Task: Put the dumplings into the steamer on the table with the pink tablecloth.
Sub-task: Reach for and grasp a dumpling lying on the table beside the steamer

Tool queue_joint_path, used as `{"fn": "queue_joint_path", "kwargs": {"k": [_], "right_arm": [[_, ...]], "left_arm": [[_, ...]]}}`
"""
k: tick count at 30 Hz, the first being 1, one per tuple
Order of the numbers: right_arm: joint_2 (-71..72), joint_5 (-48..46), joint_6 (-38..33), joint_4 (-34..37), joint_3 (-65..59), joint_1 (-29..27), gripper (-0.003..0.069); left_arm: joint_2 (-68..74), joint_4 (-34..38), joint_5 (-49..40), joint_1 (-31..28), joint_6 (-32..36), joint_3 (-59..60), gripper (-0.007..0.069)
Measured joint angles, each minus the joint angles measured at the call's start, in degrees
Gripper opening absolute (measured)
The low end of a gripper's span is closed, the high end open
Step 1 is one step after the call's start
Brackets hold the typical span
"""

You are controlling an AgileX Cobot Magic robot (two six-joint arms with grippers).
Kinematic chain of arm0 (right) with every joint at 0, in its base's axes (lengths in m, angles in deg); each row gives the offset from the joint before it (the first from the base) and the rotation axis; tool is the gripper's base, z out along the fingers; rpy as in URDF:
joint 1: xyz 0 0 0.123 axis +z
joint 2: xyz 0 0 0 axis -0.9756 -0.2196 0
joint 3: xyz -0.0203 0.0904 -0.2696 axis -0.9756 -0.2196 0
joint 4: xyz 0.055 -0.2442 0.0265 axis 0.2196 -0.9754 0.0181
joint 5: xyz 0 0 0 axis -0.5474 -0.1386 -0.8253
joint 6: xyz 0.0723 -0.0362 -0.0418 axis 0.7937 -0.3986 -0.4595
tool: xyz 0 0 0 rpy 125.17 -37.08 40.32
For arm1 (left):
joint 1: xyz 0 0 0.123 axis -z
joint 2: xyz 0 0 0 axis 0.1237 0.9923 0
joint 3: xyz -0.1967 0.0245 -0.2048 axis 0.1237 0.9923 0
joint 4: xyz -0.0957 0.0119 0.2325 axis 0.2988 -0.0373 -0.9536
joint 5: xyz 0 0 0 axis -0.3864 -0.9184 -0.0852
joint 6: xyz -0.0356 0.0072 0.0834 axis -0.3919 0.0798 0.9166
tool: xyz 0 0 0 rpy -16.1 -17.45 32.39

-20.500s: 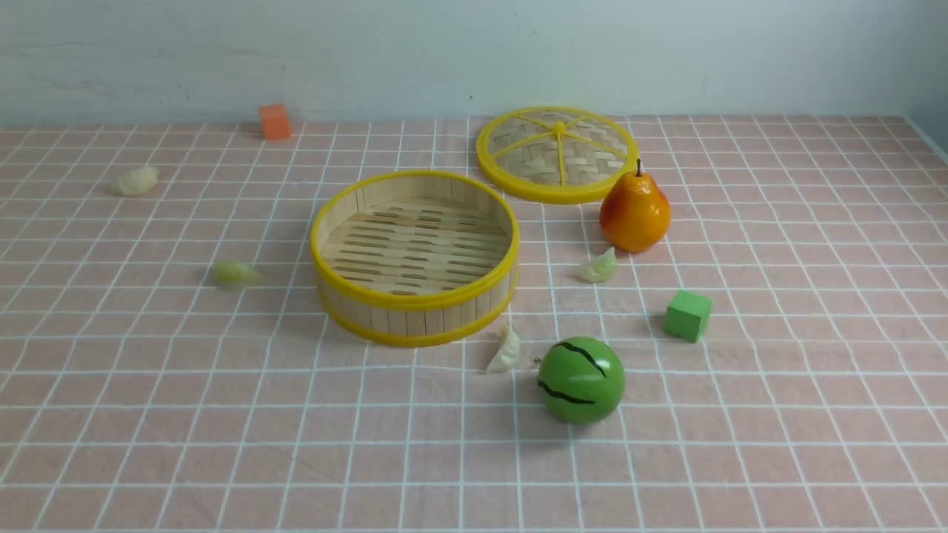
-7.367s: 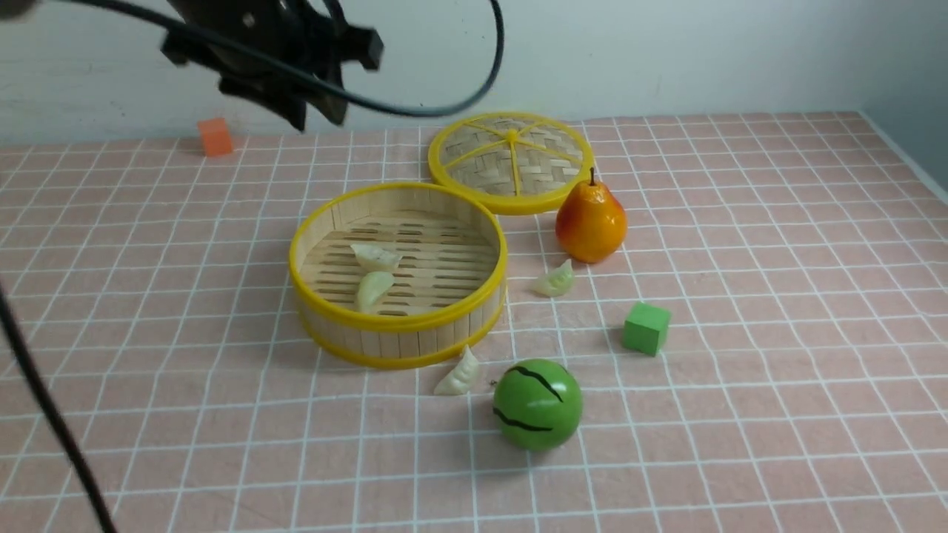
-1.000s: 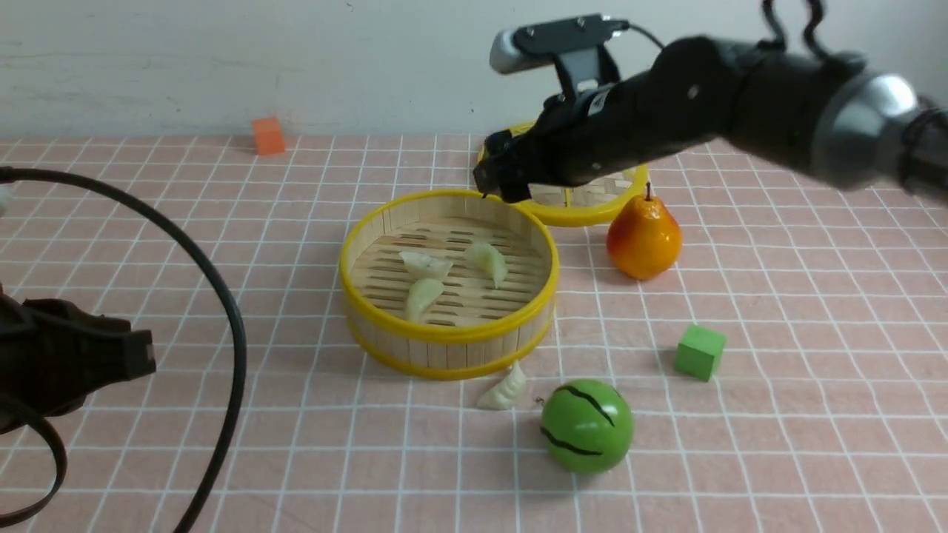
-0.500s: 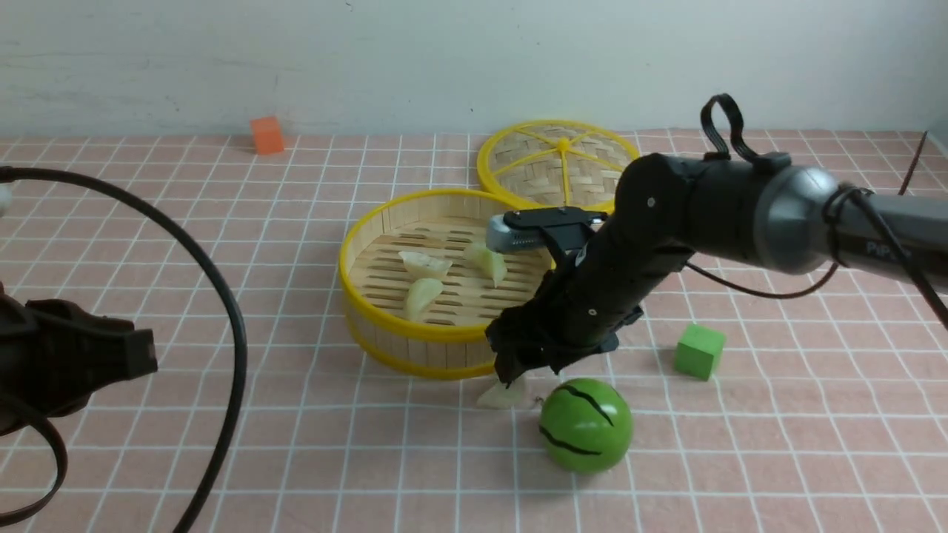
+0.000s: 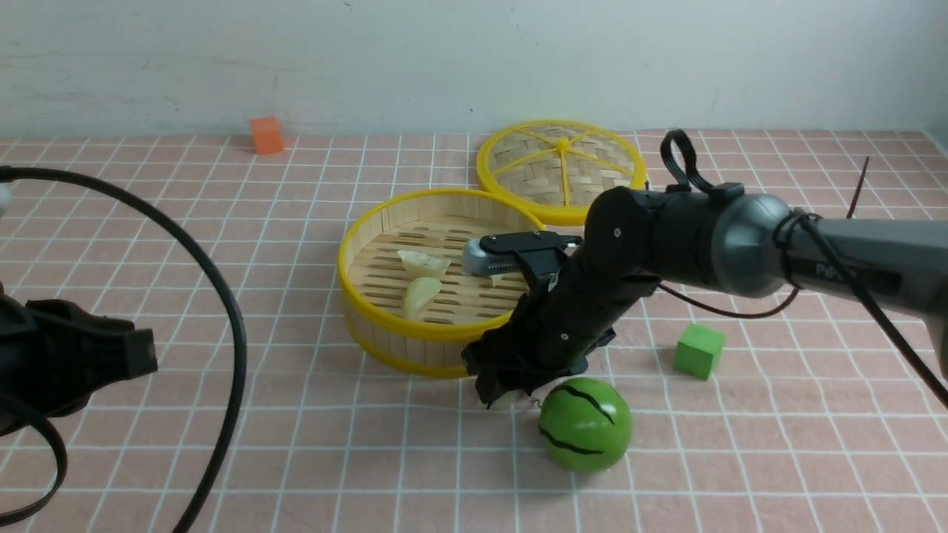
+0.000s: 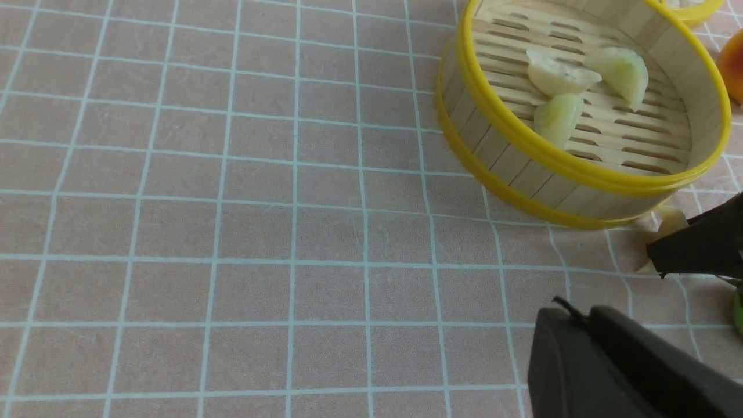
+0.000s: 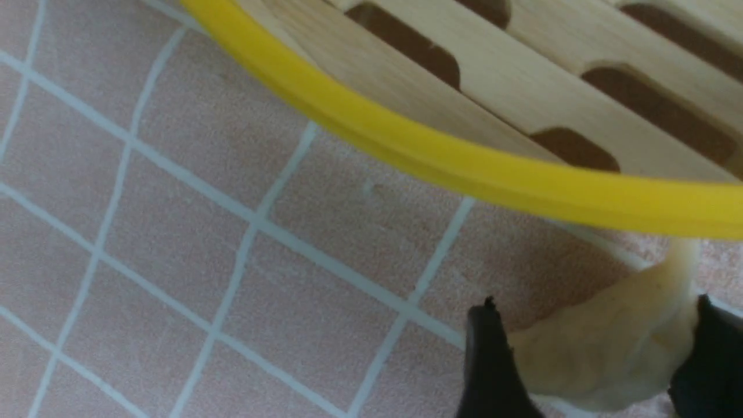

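The steamer [image 5: 400, 344] stands mid-table on the pink tablecloth [image 5: 296, 444]. Three dumplings lie in it: one cream [image 6: 560, 72] and two pale green [image 6: 557, 116] [image 6: 624, 72]. A fourth, cream dumpling [image 7: 603, 348] lies on the cloth just outside the steamer's near rim [image 7: 464, 168]. My right gripper [image 7: 595, 307] is down over it, one dark finger at each side. In the front view only a sliver of that dumpling [image 5: 505, 400] shows under the right gripper [image 5: 503, 389]. My left gripper [image 6: 580, 313] hovers shut and empty at the table's left.
A green watermelon ball [image 5: 585, 423] sits right beside the fourth dumpling. A green cube [image 5: 698, 351] is further right, the steamer's woven lid [image 5: 561, 166] behind, an orange cube [image 5: 266, 135] at the far back. The left arm's cable [image 5: 229, 311] loops over the left side.
My right arm swung from above the steamer's far side down to the dumpling at its near rim, and its fingers opened wider around it. The left arm rose and its gripper shut.
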Motion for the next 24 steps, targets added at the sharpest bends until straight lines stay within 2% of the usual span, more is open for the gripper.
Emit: {"fn": "queue_joint_path", "kwargs": {"k": [3,6,9,11,15,20,21,23,24], "right_arm": [[0.37,-0.76,-1.1,-0.29,0.0,0.0,0.0386],[1.63,-4.06,-2.73,-0.98,-0.05,0.0,0.032],[3.35,-5.91,-3.02,-1.21,-0.05,0.0,0.0073],[4.68,-6.72,-3.02,-1.39,-0.05,0.05,-0.0001],[6.46,-7.09,-3.14,-1.65,-0.05,0.07,-0.0019],[6.81,-6.87,-3.24,-2.32,-0.05,0.07,0.0003],[6.68,-6.54,-3.24,-2.39,-0.05,0.07,0.0014],[5.67,-5.25,-3.24,-2.46,-0.05,0.11,0.01],[5.56,-5.16,-3.24,-2.46,-0.05,0.11,0.011]], "left_arm": [[0.0,0.0,0.0,0.0,0.0,0.0,0.0039],[0.0,0.0,0.0,0.0,0.0,0.0,0.0039],[0.0,0.0,0.0,0.0,0.0,0.0,0.004],[0.0,0.0,0.0,0.0,0.0,0.0,0.0043],[0.0,0.0,0.0,0.0,0.0,0.0,0.0048],[0.0,0.0,0.0,0.0,0.0,0.0,0.005],[0.0,0.0,0.0,0.0,0.0,0.0,0.005],[0.0,0.0,0.0,0.0,0.0,0.0,0.005],[0.0,0.0,0.0,0.0,0.0,0.0,0.005]]}}
